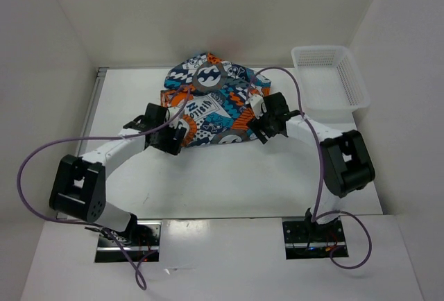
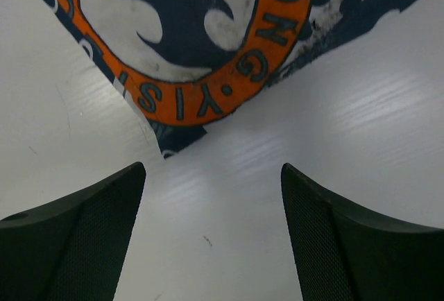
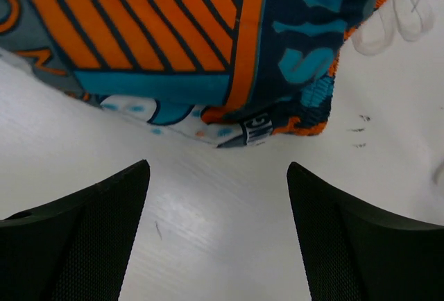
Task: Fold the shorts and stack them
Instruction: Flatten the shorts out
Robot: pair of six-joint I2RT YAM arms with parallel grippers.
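Centrally on the white bench [image 1: 208, 183], the shorts [image 1: 208, 100] lie bunched toward the far side. Flanking their near edge, the left pincer [image 1: 175, 134] and the right pincer [image 1: 259, 125] are both released, jaws spread wide, grasping nothing.

Shorts [image 3: 173, 30]: soft printed cloth, matt, lying just ahead of both your fingertip pairs; the edge nearest your right fingers looks ribbed and knitted.
Tag [image 3: 258, 132]: small woven patch on that edge.
Table [image 2: 361, 127]: white, smooth, faint fine grain, low sheen, a few dark scuffs beneath your fingers.
Left gripper [image 2: 211, 197] fingers [image 2: 76, 245]: black, matt, inner faces finely stippled.
Right gripper [image 3: 218, 197] fingers [image 3: 361, 245]: same matt black stipple.
Basket [image 1: 355, 86]: white plastic lattice, off to your right gripper's right.
Cables [image 1: 31, 155]: smooth purple sheath.
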